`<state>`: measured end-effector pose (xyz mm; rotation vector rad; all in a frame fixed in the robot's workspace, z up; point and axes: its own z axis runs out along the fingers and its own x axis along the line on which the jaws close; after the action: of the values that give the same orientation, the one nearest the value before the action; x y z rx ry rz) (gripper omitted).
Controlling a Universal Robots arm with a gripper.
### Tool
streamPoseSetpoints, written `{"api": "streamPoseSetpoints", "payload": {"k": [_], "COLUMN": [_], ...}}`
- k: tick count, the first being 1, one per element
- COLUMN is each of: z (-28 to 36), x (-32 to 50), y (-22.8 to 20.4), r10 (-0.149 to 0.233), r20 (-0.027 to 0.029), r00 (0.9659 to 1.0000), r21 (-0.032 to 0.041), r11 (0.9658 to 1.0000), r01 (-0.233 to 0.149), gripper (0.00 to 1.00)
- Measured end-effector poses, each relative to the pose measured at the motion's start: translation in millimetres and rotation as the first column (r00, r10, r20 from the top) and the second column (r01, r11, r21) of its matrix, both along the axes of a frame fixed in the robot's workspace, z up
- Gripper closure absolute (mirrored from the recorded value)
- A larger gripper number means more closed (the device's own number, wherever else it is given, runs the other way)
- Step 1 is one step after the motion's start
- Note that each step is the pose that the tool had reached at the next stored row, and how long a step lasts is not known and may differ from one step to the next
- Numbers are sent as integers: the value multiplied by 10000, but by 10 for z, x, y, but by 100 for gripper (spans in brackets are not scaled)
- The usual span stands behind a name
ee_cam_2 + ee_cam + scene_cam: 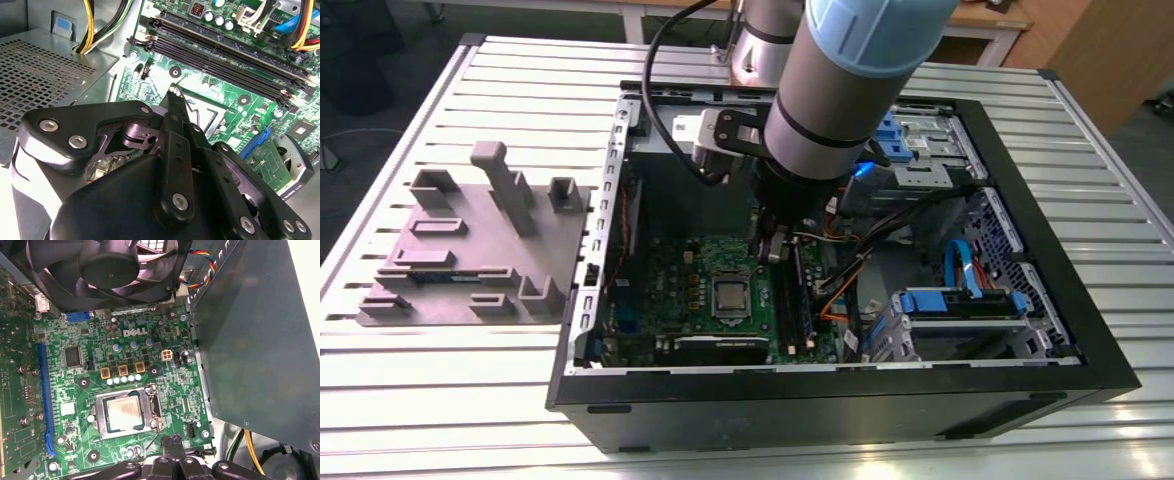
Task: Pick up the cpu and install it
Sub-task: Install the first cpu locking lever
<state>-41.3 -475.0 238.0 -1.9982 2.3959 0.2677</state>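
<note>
Slatted aluminium table point(440, 385), ribs running across, takes up most of the exterior view. Open black PC case point(854, 415) sits on it, lying on its side. Grey fixture plate point(467, 255) with upright blocks is on the slats just beside the case, toward the exterior view's left. Beyond the table's far edge: white-framed bench point(981, 40), wooden panel point(1107, 50) past the far corner on the exterior view's right, dark floor point(374, 80) on the other side. Even, diffuse lighting.
</note>
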Motion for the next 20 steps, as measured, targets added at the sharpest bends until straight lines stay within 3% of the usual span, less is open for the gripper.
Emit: {"api": "streamPoseSetpoints", "payload": {"k": [5,15,20], "z": [0,-34,-51], "x": [-14,-18,-18], "y": [-21,-137,-188], "r10": [325,653,715], "r20": [2,7,-2], "r00": [9995,9979,9974], "r21": [-1,-4,-129], "r11": [9995,9979,9974], "r01": [-325,-653,-715], "gripper": [90,90,90]}}
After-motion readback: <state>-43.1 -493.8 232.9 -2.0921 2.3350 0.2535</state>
